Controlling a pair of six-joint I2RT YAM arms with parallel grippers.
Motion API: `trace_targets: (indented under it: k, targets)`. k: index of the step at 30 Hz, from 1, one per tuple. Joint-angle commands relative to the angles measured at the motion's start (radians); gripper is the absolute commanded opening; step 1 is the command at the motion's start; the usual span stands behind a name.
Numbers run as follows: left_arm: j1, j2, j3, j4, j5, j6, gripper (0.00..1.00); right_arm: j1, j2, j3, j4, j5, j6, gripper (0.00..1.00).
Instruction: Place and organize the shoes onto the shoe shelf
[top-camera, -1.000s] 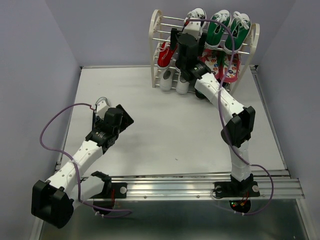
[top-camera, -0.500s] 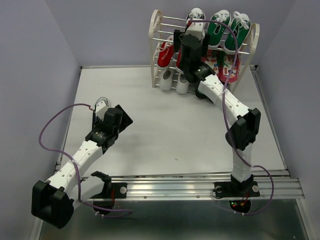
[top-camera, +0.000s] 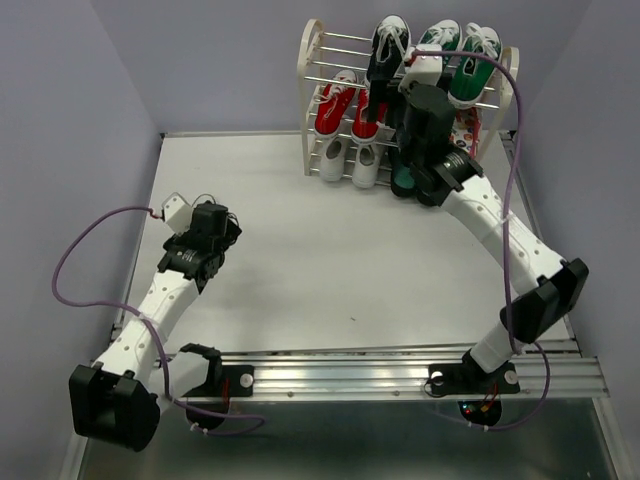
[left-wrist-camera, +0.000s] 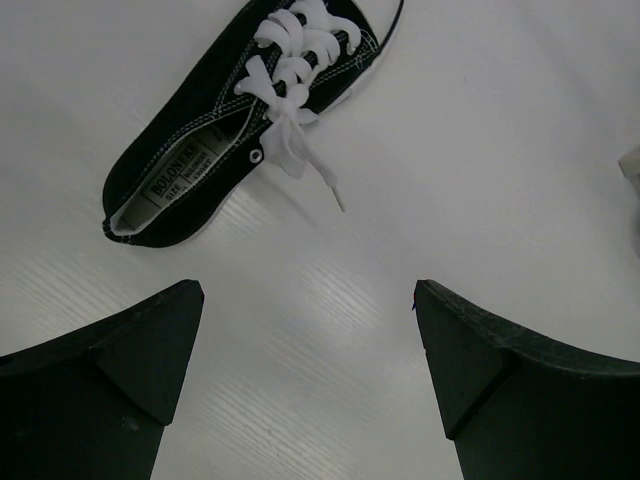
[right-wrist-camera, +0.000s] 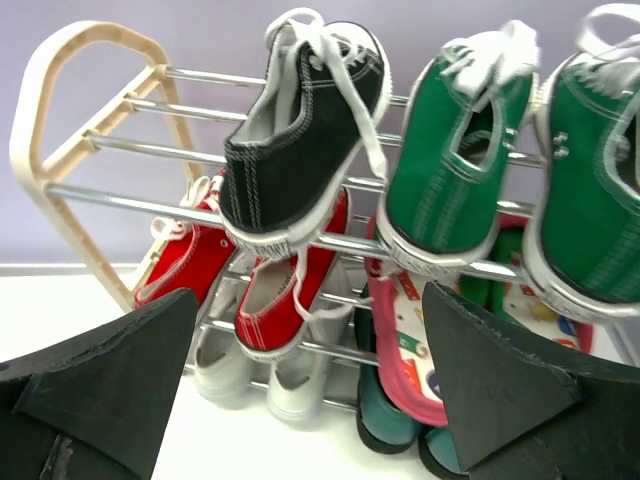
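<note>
The cream shoe shelf (top-camera: 309, 70) (right-wrist-camera: 60, 120) stands at the back of the table. One black shoe (right-wrist-camera: 300, 130) (top-camera: 388, 48) leans on its top rods. A red pair (right-wrist-camera: 270, 300) (top-camera: 337, 102) sits on the middle tier, and a white pair (right-wrist-camera: 225, 365) (top-camera: 345, 160) stands at the bottom. My right gripper (right-wrist-camera: 310, 292) (top-camera: 428, 115) hovers open in front of the shelf, holding nothing. A second black shoe (left-wrist-camera: 240, 110) lies on the table ahead of my open, empty left gripper (left-wrist-camera: 309, 286) (top-camera: 205, 228). In the top view my left arm hides that shoe.
Green sneakers (right-wrist-camera: 455, 150) fill the right of the top tier. Pink patterned shoes (right-wrist-camera: 420, 350) and dark green boots (right-wrist-camera: 385, 425) sit below them. Purple walls close in the table (top-camera: 330, 260) at the back and on both sides.
My right gripper has drawn back from the shelf's top tier and swung right, which uncovers the black shoe. My left gripper has turned and shifted slightly left over the table.
</note>
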Motion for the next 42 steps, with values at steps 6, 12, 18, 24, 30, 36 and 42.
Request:
trace_targets:
  k: [6,12,18,24,30,36,42]
  targets:
    - [0.157,0.142,0.061,0.081,-0.074,0.009,0.99,-0.005,-0.329,-0.408,0.017,-0.202,0.044,1.00]
    - [0.255,0.366,0.110,0.246,-0.082,0.159,0.99,-0.005,-0.363,-0.563,0.029,-0.269,0.139,1.00]
    - [0.269,0.549,0.135,0.361,0.031,0.241,0.89,-0.005,-0.328,-0.568,-0.009,-0.225,0.171,1.00]
    - [0.268,0.502,0.073,0.424,0.120,0.264,0.00,-0.005,-0.349,-0.603,-0.011,-0.265,0.202,1.00]
    - [0.165,0.390,0.050,0.460,0.177,0.259,0.00,-0.005,-0.377,-0.680,-0.015,-0.280,0.246,1.00]
    - [-0.014,0.411,0.107,0.498,0.215,0.252,0.00,-0.005,-0.394,-0.744,-0.032,-0.283,0.283,1.00]
    - [-0.145,0.585,0.208,0.515,0.244,0.248,0.00,-0.005,-0.404,-0.779,-0.054,-0.286,0.298,1.00]
